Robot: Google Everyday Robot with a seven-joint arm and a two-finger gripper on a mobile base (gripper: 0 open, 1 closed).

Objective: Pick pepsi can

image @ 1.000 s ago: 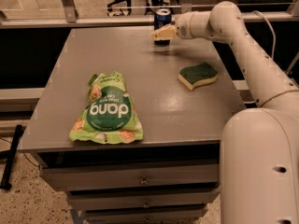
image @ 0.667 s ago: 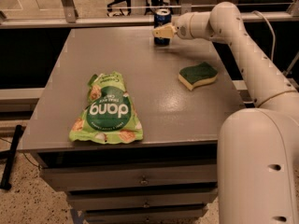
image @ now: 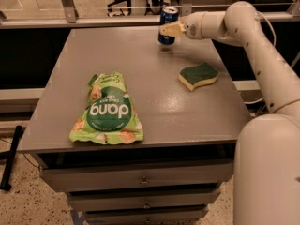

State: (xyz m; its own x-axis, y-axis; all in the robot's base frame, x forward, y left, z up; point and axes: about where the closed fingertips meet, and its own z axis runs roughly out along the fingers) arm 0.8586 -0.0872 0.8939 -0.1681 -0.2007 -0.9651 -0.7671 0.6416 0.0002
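The pepsi can is dark blue with a silver top and stands at the far edge of the grey table, right of centre. My gripper reaches in from the right on the white arm. Its beige fingers are closed around the can's middle. The can looks tilted a little and just off the tabletop, with a small shadow beneath it.
A green and yellow sponge lies on the table's right side, nearer than the can. A green "dang" snack bag lies front left. A rail and glass partition run behind the table. Drawers are below the front edge.
The can, gripped by the fingers, has risen slightly off the table and shifted a touch to the right. The sponge and the bag have not moved.
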